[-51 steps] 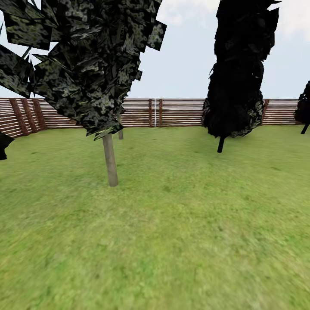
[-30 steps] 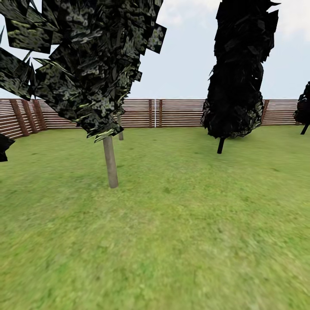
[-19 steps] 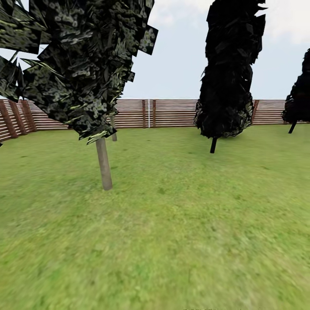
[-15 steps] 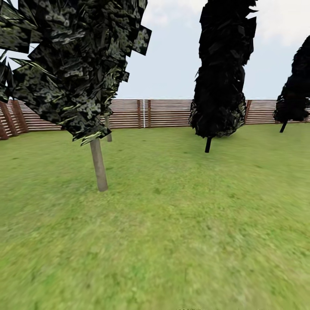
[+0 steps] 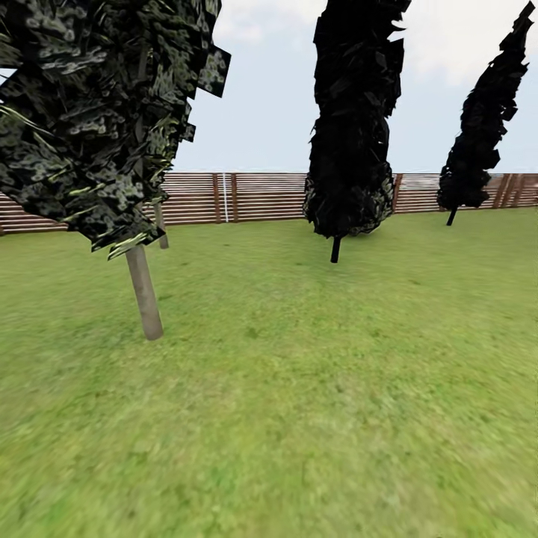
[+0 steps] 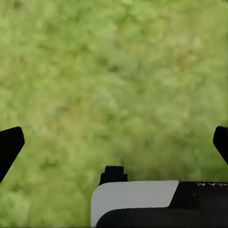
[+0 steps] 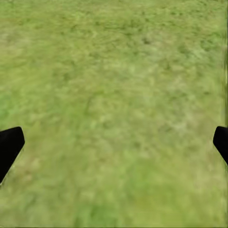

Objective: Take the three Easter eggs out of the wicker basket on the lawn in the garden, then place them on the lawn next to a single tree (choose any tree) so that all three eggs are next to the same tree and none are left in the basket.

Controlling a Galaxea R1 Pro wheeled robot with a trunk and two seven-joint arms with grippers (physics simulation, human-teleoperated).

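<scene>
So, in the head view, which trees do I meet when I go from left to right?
Tree with the pale trunk → near-black tree with a thin dark stem → second near-black tree by the fence.

Camera swung right, tree (image 5: pixel 144 291) nearer the left edge, another dark tree (image 5: pixel 482 119) revealed at right

I can't read any text; pale lettering on the black housing (image 6: pixel 199 190) is too blurred.

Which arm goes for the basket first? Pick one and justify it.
Neither yet. The left gripper and right gripper both hang open over bare lawn. Decide once the basket comes into sight.
</scene>
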